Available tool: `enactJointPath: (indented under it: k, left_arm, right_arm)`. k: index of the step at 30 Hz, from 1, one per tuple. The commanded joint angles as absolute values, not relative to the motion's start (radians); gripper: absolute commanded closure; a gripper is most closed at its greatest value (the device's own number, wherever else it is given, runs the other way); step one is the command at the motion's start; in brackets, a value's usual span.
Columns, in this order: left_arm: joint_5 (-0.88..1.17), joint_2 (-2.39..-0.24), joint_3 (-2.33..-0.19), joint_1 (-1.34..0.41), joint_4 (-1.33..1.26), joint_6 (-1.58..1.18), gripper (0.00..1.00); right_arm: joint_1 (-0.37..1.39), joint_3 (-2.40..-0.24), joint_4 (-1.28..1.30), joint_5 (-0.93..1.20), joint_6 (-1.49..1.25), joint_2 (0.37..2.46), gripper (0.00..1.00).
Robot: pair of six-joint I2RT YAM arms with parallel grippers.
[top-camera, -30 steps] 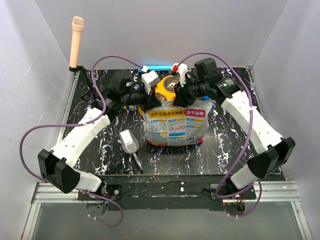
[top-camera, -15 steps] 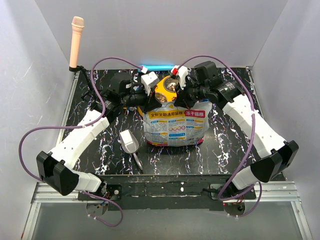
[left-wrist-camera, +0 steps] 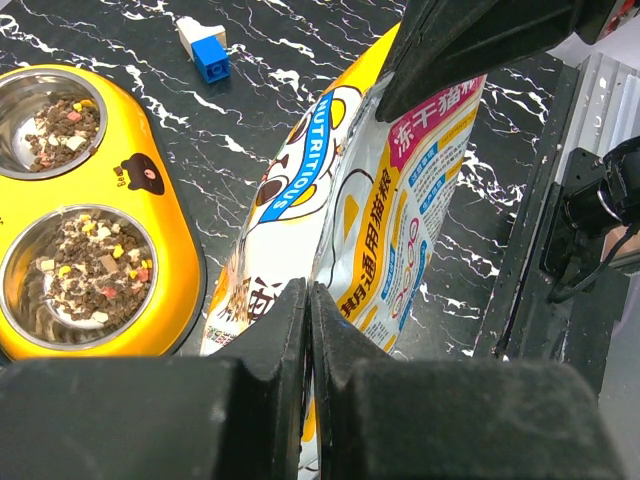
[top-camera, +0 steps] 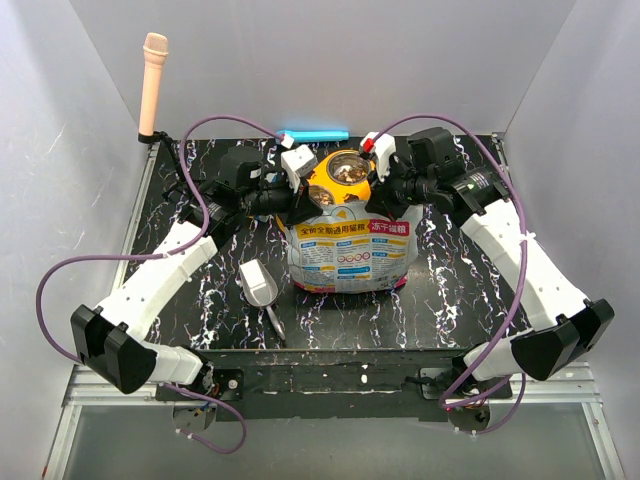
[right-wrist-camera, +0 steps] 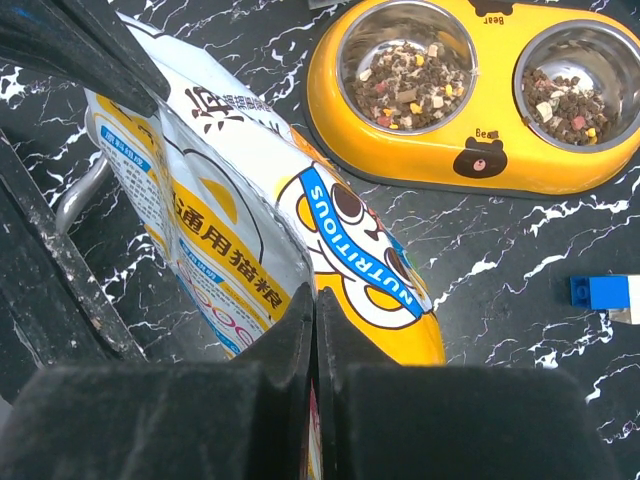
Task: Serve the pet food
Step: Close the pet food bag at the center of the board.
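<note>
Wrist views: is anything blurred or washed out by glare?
Left wrist view: the left hand is dark and soft up close, bag and yellow bowl sharp. Right wrist view: the right hand likewise, mild sheen in the steel cups. Top view: even light, no blur.

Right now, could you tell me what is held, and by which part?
The cat food bag, by its top edge: left gripper at one end, right gripper the other.

The upright bag blocks the yellow bowl from the near side; the left arm and right arm close its 2 flanks. A scoop lies left of the bag; bare table shows right.
</note>
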State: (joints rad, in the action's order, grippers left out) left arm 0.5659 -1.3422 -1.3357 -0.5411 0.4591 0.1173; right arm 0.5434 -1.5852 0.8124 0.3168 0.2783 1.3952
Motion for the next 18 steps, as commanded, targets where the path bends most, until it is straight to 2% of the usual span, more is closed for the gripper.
enactJointPath:
  k: [1,4,6,8,13,16,18]
  left_arm:
    - [0.523,-1.236,-1.359,-0.511,0.379,0.12,1.0]
    - [0.522,-1.239,-1.358,-0.511,0.38,0.12,1.0]
    - [0.525,-1.239,-1.358,-0.511,0.382,0.12,1.0]
    - [0.531,-1.241,-1.356,-0.511,0.383,0.121,1.0]
    - [0.552,-1.253,-1.359,-0.511,0.383,0.121,0.92]
    - [0.564,-1.259,-1.362,-0.511,0.383,0.118,0.76]
    - [0.571,-1.256,-1.368,-0.511,0.383,0.114,0.66]
  right_arm:
    - [0.517,-1.582,0.813,0.199,0.287,1.382,0.99]
    - [0.512,-1.585,0.805,0.227,0.273,1.362,0.99]
    - [0.512,-1.586,0.811,0.239,0.265,1.356,0.7]
    - [0.514,-1.579,0.816,0.241,0.261,1.351,0.51]
    - [0.512,-1.558,0.808,0.215,0.258,1.342,0.44]
    - [0.514,-1.577,0.808,0.221,0.258,1.345,0.42]
    - [0.514,-1.591,0.814,0.239,0.252,1.351,0.37]
